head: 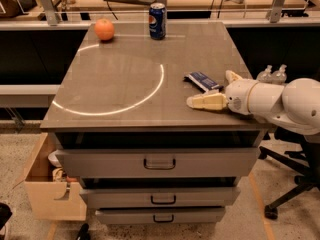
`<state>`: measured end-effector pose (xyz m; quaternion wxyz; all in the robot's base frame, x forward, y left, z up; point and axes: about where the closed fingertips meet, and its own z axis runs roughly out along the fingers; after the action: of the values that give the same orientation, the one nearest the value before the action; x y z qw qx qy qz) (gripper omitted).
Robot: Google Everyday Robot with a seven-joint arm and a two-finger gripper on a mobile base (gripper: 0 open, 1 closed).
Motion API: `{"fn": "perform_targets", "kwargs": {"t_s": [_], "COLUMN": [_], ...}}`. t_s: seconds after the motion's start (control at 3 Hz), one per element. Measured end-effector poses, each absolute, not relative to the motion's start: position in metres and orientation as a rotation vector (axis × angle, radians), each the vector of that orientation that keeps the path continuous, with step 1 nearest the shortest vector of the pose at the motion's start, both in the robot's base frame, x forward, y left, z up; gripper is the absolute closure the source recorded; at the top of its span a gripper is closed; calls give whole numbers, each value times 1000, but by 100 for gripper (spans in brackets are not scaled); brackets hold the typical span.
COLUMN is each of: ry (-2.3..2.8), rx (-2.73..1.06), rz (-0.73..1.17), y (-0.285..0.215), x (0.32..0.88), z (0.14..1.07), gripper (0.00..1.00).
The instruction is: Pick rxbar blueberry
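The rxbar blueberry [201, 80], a flat dark blue wrapper with pale lettering, lies flat on the right part of the grey table top [125, 79]. My gripper [212, 89] reaches in from the right on a white arm, low over the table at the bar's right end. It is open and empty. One cream finger [205, 102] lies just in front of the bar, and the other finger [232, 76] shows behind the bar's right end.
An upright blue soda can [157, 20] and an orange [104, 29] stand at the table's back edge. A bright arc of light crosses the top. Drawers [159, 161] are below, a wooden box [50, 189] at the lower left, an office chair [295, 184] at the right.
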<state>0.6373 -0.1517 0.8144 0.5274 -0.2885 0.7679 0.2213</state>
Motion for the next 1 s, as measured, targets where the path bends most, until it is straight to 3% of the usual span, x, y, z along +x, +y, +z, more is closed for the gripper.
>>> {"fn": "perform_targets", "kwargs": {"t_s": [1.0], "ry": [1835], "rx": [-690], "rz": [529], "y": [-152], "x": [637], "z": [829], "gripper": [87]}}
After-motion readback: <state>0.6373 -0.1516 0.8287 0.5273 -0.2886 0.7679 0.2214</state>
